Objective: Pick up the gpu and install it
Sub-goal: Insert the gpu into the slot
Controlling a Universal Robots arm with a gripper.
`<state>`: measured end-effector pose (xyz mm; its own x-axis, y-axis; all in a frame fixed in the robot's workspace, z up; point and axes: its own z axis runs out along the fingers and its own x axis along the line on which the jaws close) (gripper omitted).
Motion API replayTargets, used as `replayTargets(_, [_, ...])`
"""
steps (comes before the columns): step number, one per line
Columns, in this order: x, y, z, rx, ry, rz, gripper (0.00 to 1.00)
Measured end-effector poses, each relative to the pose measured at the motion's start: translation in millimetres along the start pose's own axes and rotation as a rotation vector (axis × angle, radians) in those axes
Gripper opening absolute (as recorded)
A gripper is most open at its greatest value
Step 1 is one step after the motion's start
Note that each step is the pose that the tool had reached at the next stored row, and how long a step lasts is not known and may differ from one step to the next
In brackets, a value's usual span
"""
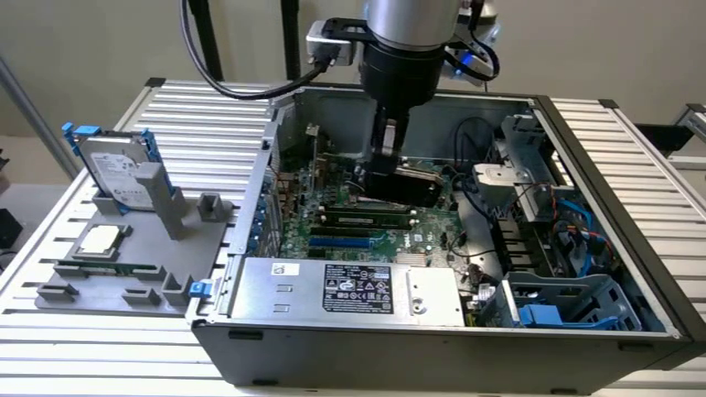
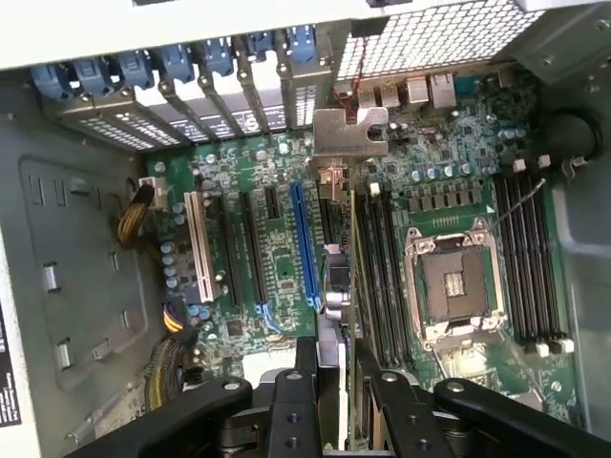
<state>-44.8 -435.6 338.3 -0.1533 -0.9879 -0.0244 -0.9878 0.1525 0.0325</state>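
Observation:
The gpu (image 2: 349, 277) shows edge-on in the wrist view as a thin green board, with its silver bracket (image 2: 349, 134) near the case's rear slot openings. My gripper (image 2: 346, 386) is shut on it, one black finger (image 2: 307, 377) on each side. The card stands upright over the motherboard (image 2: 277, 267), between the long blue slot (image 2: 304, 248) and the black memory slots (image 2: 387, 267). Whether it touches a slot I cannot tell. In the exterior view the gripper (image 1: 384, 169) reaches down into the open computer case (image 1: 441, 343), and the gpu's dark face (image 1: 417, 188) hangs below it.
A grey fixture (image 1: 132, 289) at the exterior view's left holds a silver hard drive with blue rails (image 1: 116, 169), a processor (image 1: 99, 241) and a memory stick (image 1: 105, 269). Inside the case are the power supply (image 1: 353, 289), cables (image 1: 485, 186), a blue drive cage (image 1: 563, 306) and the empty processor socket (image 2: 453, 286).

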Motion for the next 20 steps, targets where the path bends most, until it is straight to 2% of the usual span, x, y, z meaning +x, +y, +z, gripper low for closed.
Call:
replayTargets(3, [0.6, 1.7, 3.9, 0.0017, 0.0003, -0.019, 0.0])
replayTargets(7, [2.3, 10.3, 9.3, 0.0126, -0.0011, -0.024, 0.0])
replayTargets(10, [4.1, 17.2, 13.7, 0.0173, -0.0018, -0.027, 0.0])
replayTargets(13, [6.4, 21.6, 17.9, 0.0181, -0.0017, -0.031, 0.0])
replayTargets(20, [14.8, 24.0, 26.1, 0.0179, -0.0019, -0.044, 0.0])
